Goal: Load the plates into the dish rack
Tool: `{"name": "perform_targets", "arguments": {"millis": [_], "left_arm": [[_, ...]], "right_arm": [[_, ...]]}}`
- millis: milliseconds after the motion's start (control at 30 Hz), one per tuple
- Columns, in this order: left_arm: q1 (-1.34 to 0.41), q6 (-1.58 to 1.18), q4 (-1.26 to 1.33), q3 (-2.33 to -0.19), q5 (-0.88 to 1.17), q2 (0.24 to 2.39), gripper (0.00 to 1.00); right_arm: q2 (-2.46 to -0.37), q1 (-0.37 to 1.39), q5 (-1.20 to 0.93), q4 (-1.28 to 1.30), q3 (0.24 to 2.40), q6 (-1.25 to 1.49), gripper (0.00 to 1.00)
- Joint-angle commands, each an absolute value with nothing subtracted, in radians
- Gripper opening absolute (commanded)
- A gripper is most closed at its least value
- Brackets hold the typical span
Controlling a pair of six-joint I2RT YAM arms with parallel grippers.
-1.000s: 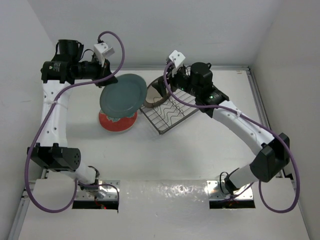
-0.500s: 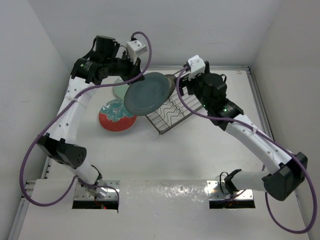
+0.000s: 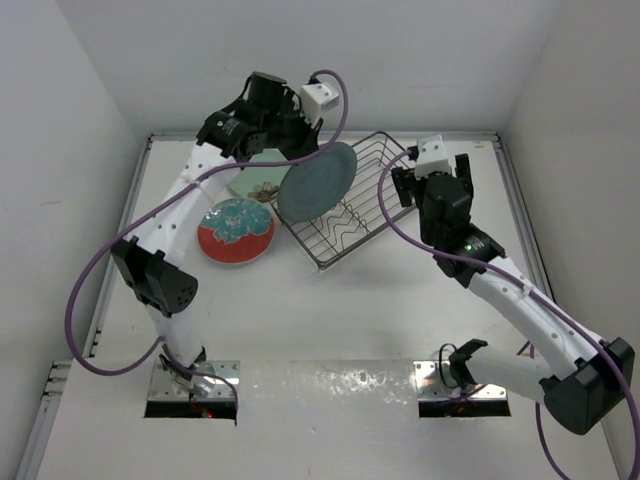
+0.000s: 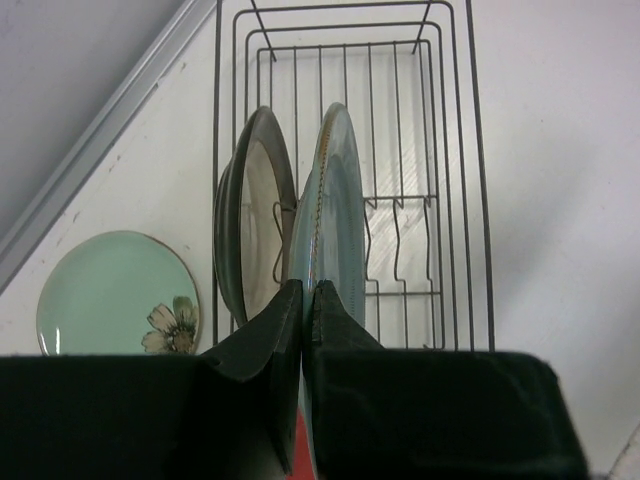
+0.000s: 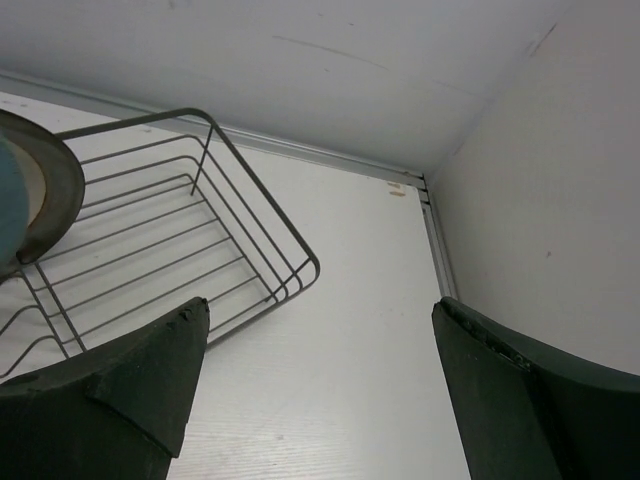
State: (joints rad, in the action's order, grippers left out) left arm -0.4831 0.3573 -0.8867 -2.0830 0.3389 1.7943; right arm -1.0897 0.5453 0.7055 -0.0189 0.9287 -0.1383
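My left gripper [image 3: 303, 158] is shut on the rim of the dark teal plate [image 3: 318, 182] and holds it on edge over the dish rack [image 3: 362, 228]. In the left wrist view the fingertips [image 4: 303, 290] pinch the teal plate [image 4: 335, 200] just right of the cream brown-rimmed plate [image 4: 255, 220], which stands upright in the rack [image 4: 460, 150]. The pale mint plate [image 3: 252, 183] and the red-rimmed plate [image 3: 235, 231] lie flat left of the rack. My right gripper [image 3: 432, 172] is open and empty, right of the rack [image 5: 262, 188].
The back wall and the table's raised back edge [image 3: 470, 135] run close behind the rack. The right wall [image 5: 560, 200] stands near my right gripper. The mint plate [image 4: 110, 295] has a flower print and lies near the back-left edge.
My left arm has swung the teal plate right, from above the red-rimmed plate to over the rack. My right gripper has drawn back from the cream plate in the rack and moved right.
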Motion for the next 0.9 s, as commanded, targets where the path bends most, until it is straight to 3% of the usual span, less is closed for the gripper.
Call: {"name": "perform_targets", "arguments": {"millis": [0, 867], "left_arm": [[-0.499, 0.365, -0.706, -2.169, 0.308, 1.787, 0.00], [-0.580, 0.558, -0.607, -2.198, 0.186, 1.905, 0.00]], "right_arm": [[-1.049, 0.543, 0.727, -0.049, 0.908, -0.166, 0.91], [-1.003, 0.529, 0.644, -0.061, 0.890, -0.233, 0.92]]}}
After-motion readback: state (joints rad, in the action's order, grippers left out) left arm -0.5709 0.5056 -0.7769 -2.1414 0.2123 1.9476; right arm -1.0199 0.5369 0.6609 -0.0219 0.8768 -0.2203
